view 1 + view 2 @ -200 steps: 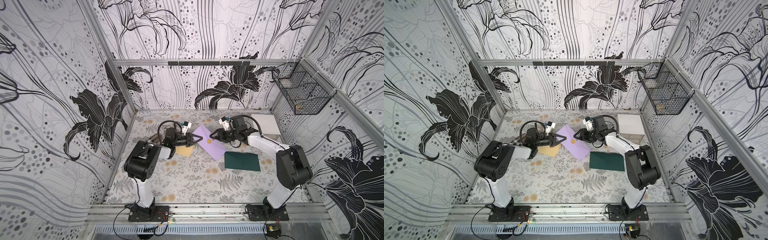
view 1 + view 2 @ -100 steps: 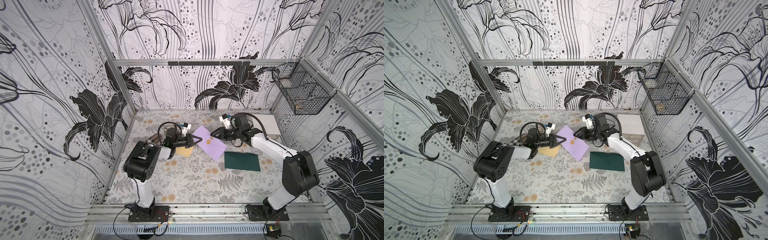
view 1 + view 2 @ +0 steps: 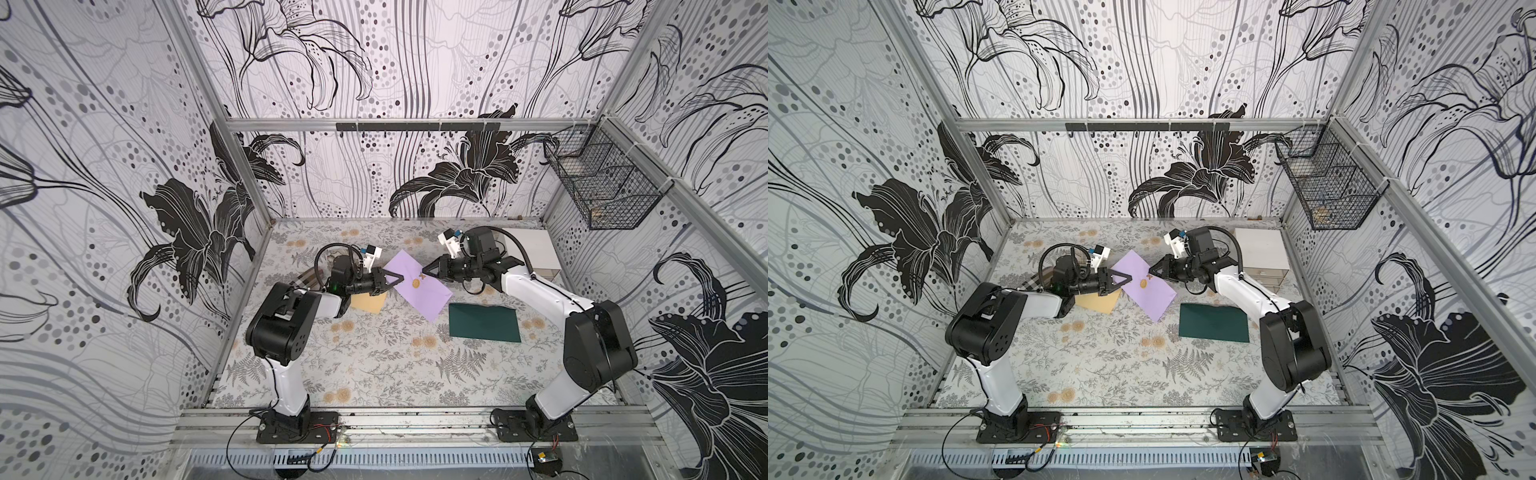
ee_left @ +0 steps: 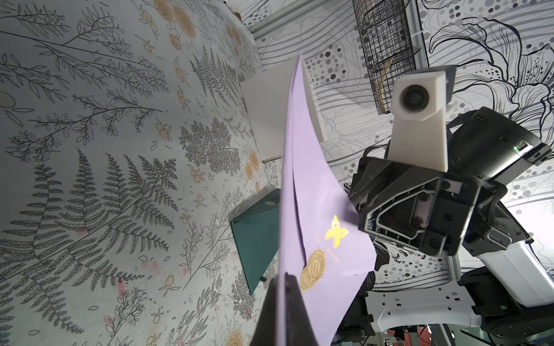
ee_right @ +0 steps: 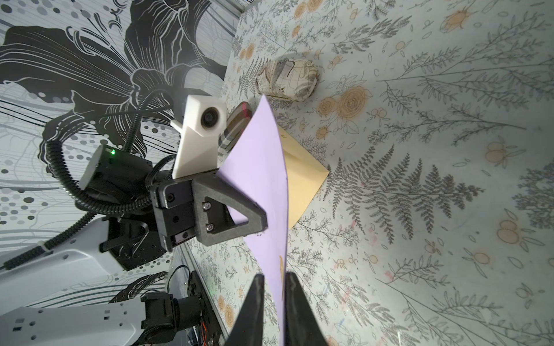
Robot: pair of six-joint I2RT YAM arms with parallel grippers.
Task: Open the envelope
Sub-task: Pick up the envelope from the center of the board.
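Note:
A lilac envelope [image 3: 428, 297] [image 3: 1152, 297] with a round gold seal [image 4: 312, 269] and a gold butterfly [image 4: 336, 235] hangs tilted above the table. My left gripper [image 3: 401, 277] [image 4: 284, 275] is shut on its left edge, next to the seal. From the other side my right gripper [image 3: 424, 272] [image 5: 274, 277] straddles the envelope's [image 5: 260, 179] upper right edge by the butterfly. Its jaws stand a narrow gap apart with the sheet between them. The flap still lies closed under the seal, its seam slightly lifted in the left wrist view.
A dark green envelope [image 3: 484, 322] lies flat at the right, and a tan envelope [image 3: 368, 302] lies under the left gripper. A white drawer box [image 3: 532, 255] stands at the back right, below a wire basket [image 3: 602, 187] on the wall. A checkered pouch [image 5: 236, 128] and a patterned oval [image 5: 286, 79] lie at the back left.
My right gripper has risen a little at the lilac envelope and its jaws have narrowed from wide open to a thin gap around the edge. The left gripper kept its hold.

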